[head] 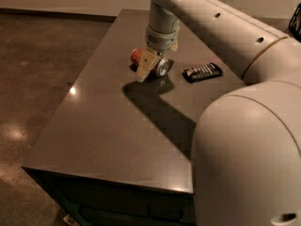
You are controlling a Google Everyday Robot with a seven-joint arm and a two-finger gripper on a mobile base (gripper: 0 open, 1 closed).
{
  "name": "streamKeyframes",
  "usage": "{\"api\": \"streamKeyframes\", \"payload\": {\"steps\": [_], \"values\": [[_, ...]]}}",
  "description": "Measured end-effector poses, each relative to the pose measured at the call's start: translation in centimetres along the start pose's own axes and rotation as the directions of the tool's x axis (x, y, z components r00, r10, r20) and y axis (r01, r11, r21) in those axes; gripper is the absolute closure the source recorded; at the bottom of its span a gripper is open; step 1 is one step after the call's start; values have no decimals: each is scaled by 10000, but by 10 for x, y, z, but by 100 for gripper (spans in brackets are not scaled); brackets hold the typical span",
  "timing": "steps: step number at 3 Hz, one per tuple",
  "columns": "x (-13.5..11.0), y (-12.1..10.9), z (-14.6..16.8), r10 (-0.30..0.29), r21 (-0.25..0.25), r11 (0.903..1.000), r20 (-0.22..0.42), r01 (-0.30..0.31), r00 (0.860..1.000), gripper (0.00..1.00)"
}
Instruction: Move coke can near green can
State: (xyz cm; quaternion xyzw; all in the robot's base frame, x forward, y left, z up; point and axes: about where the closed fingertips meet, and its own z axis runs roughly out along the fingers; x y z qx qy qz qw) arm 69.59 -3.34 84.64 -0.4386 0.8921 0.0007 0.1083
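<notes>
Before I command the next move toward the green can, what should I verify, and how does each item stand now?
1. Coke can located: ok, it lies on its side on the table.
2. Gripper at the can: ok, it is down right over the can.
3. Grasp secure: not ok, the gripper is open.
4. Green can in view: not ok, it shows nowhere in this view, so the target spot is unknown.
5. Black snack wrapper out of the way: ok, it lies flat, apart from the can.
</notes>
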Motion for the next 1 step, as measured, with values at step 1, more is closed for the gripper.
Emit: {"api": "streamKeyframes", "payload": {"steps": [1], "values": [[0,0,0,0,0,10000,0,0,10000,0]]}}
